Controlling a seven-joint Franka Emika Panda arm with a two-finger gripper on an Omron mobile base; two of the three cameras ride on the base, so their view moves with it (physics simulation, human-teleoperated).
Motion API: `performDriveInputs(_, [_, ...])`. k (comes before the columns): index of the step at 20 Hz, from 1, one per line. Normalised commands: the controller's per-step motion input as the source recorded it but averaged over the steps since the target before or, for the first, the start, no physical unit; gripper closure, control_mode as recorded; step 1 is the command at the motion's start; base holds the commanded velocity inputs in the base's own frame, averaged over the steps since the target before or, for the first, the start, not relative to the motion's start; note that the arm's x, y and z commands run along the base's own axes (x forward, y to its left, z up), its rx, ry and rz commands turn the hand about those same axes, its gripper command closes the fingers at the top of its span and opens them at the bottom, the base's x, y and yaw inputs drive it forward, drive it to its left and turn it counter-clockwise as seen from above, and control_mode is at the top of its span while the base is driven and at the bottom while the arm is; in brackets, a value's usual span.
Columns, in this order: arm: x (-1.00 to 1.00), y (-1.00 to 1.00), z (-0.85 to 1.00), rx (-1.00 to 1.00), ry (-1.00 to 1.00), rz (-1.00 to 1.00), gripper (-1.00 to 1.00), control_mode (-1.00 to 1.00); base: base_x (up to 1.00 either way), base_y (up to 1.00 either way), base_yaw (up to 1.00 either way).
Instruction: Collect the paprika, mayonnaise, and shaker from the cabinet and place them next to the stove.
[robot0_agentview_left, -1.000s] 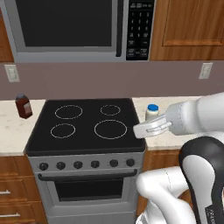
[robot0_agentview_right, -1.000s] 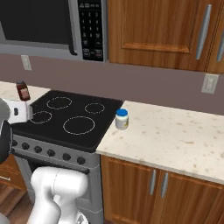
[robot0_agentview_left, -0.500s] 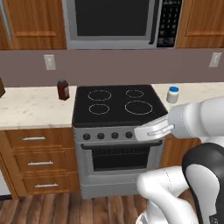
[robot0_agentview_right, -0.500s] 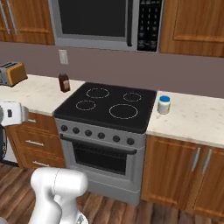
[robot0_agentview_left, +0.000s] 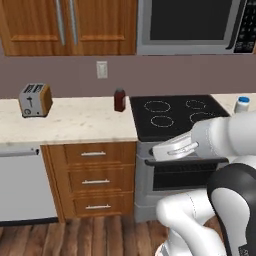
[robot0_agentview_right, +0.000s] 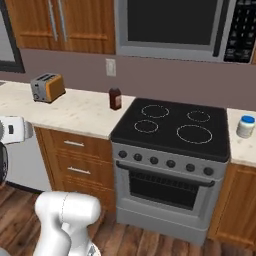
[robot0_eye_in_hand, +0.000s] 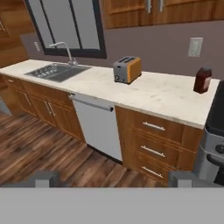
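Paprika (robot0_agentview_left: 119, 99) sits on the counter (robot0_agentview_left: 75, 122) just beside the stove's (robot0_agentview_left: 175, 117) left edge, upright. Mayonnaise (robot0_agentview_right: 245, 126) is on the counter just off the stove's right edge. So two of three look placed; shaker is not something I can pick out here.

Gripper (robot0_eye_in_hand: 113, 178) is empty, fingertips (robot0_eye_in_hand: 43, 178) spread wide with nothing between them. It hangs low in front of the base cabinets, looking along the drawers (robot0_eye_in_hand: 153, 151) toward the dishwasher (robot0_eye_in_hand: 98, 127), sink (robot0_eye_in_hand: 57, 72) and toaster (robot0_eye_in_hand: 127, 69).

Key relation for the next move: the cabinet (robot0_agentview_left: 70, 27) is the wall unit above the toaster stretch of counter, left of the microwave (robot0_agentview_left: 197, 25). Both doors look shut, bar handles (robot0_agentview_left: 66, 22) vertical at the centre seam. From the jaws that is well up and slightly right (hand view catches just the door bottoms and handle ends at its top edge).

My read: the shaker is likely behind those doors, so the hand needs to rise a lot and square its wide-set fingers across a vertical handle. Interior is hidden, so shaker position on the shelf is unknown.

Risk: clipping the toaster or counter lip on the way up.
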Motion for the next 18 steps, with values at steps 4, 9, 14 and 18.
performDriveInputs(4, [0.0,0.0,0.0,0.0,0.0,0.0,-1.0,1.0,0.0,1.0,0.0])
performDriveInputs(9, [0.0,0.0,0.0,0.0,0.0,0.0,-1.0,1.0,0.0,1.0,0.03])
performDriveInputs(14, [0.0,0.0,0.0,0.0,0.0,0.0,-1.0,1.0,0.0,1.0,0.05])
performDriveInputs(18, [0.0,0.0,0.0,0.0,0.0,0.0,-1.0,1.0,0.0,1.0,0.08])
